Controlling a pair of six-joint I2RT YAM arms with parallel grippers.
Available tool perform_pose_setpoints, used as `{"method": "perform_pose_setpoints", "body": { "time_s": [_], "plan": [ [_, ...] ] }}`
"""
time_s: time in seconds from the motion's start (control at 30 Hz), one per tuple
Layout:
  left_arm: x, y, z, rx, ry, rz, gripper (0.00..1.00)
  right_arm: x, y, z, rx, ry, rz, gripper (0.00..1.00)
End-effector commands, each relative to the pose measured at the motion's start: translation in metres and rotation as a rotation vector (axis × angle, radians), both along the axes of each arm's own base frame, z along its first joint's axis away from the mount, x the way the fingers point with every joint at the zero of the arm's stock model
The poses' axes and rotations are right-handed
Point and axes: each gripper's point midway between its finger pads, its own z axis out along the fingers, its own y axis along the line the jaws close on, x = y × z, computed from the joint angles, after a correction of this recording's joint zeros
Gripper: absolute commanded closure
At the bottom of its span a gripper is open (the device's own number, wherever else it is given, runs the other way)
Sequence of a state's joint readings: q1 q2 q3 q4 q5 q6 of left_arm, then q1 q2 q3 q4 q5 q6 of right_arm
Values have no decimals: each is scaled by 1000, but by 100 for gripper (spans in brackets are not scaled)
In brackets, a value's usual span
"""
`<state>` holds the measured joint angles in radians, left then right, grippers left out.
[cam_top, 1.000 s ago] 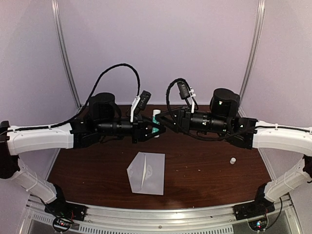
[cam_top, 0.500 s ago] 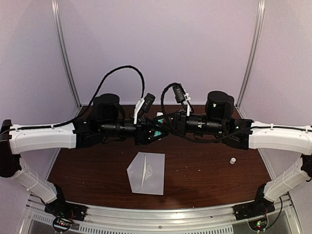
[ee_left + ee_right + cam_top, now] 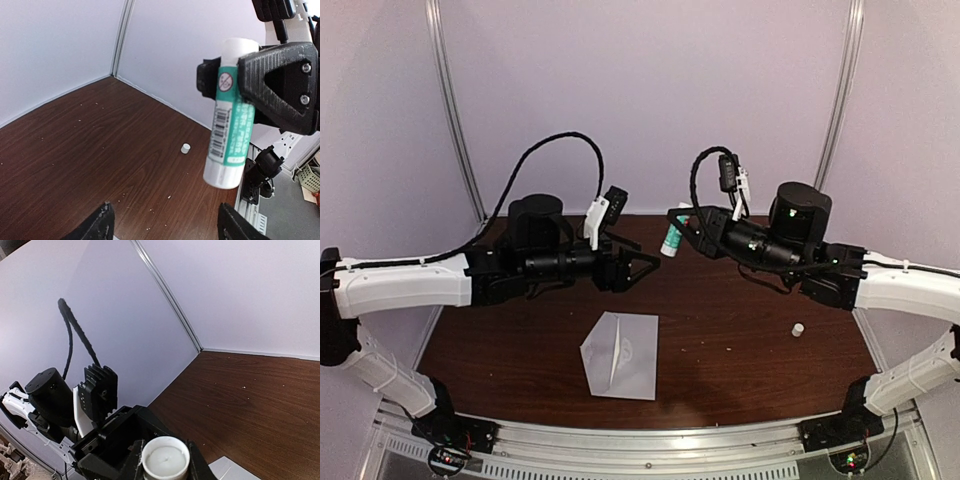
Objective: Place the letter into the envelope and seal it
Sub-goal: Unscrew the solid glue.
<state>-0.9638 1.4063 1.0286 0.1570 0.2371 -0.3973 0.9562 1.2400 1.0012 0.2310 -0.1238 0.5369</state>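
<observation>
**Glue stick aloft, envelope flat on the worktop**

The envelope [image 3: 625, 355] is seen lying flat near the worktop's [image 3: 740, 370] front edge, flap pointed left; the letter cannot be told apart from it. Above and behind it, the left gripper [image 3: 642, 267] is held wide open and empty. A glue stick [image 3: 227, 120] is clamped in the right gripper [image 3: 685, 228], well above the envelope and towards the back edge

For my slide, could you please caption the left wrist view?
Right gripper holds a glue stick above the table, white cap beyond.
</observation>
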Motion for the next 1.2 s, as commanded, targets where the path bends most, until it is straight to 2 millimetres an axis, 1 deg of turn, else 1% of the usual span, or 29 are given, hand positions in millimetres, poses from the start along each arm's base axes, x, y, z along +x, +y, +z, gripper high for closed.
{"method": "perform_pose_setpoints", "body": {
  "time_s": [0.0, 0.1, 0.33, 0.43, 0.57, 0.7, 0.83, 0.9, 1.07, 1.17],
  "plan": [
    [7, 12, 14, -38, -61, 71, 27, 13, -20, 4, 39, 36, -123, 99],
    [5, 6, 16, -54, -57, 46, 26, 14, -20, 2, 47, 53, -122, 99],
    [2, -8, 12, -47, -42, 12, 25, 12, -13, -1, 49, 65, -92, 100],
    [0, -15, 14, -57, -31, -11, 25, 11, -10, -1, 52, 65, -76, 100],
    [-7, -24, 24, -96, -36, -59, 25, 10, -7, -3, 47, 69, -64, 100],
    [-12, -29, 35, -138, -37, -99, 25, 9, -6, -7, 36, 74, -56, 100],
    [-14, -32, 38, -160, -31, -121, 25, 9, -4, -8, 33, 76, -46, 100],
    [-15, -33, 38, -162, -26, -127, 29, 8, -4, -8, 31, 74, -41, 100],
    [-16, -36, 38, -169, -16, -144, 46, 6, -2, -8, 26, 68, -24, 100],
    [-17, -37, 38, -171, -14, -147, 53, 4, 0, -8, 26, 63, -10, 100]
  ]
}}
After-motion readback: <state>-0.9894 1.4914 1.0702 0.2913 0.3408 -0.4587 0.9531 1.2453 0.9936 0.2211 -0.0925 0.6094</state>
